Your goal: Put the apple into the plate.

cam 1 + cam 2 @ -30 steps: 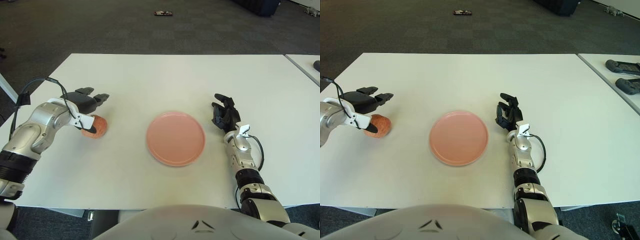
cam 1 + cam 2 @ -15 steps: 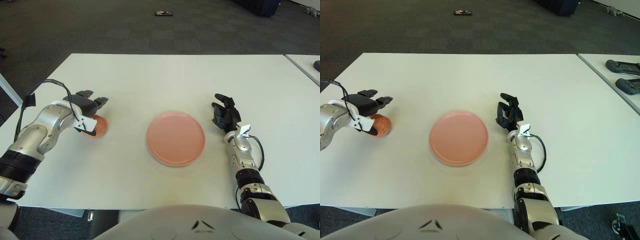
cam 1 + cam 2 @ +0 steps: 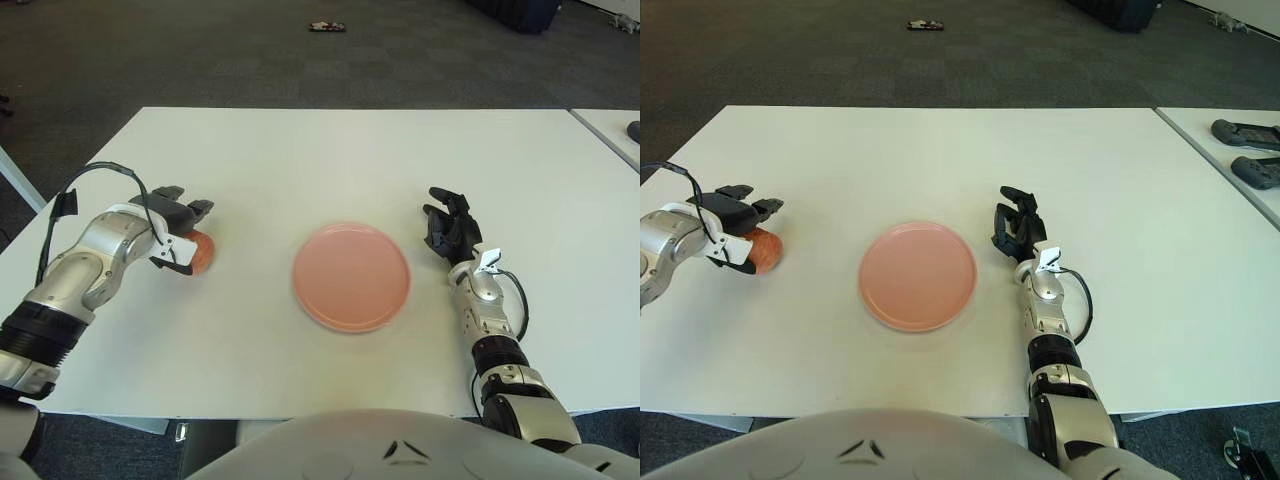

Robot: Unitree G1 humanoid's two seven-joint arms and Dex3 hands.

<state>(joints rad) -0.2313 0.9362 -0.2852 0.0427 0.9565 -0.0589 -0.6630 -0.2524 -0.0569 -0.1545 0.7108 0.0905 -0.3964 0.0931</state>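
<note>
The reddish apple [image 3: 201, 252] sits on the white table [image 3: 330, 150], left of the pink plate [image 3: 351, 276]. My left hand [image 3: 193, 237] is down over the apple. Its dark fingers [image 3: 188, 209] reach across the apple's top and far side, and the thumb sits at its near side. The fingers are still spread and not clamped on the fruit. The hand covers the apple's left half. The plate holds nothing. My right hand [image 3: 447, 226] shows just right of the plate, idle, with its fingers loosely raised.
A second table's corner [image 3: 1230, 135] at the far right carries two dark controllers [image 3: 1247, 133]. A small dark object [image 3: 327, 26] lies on the carpet beyond the table. The table's near edge runs just in front of my torso.
My left hand has barely moved, and its fingers are still spread over the apple. The apple, plate and right hand have stayed put.
</note>
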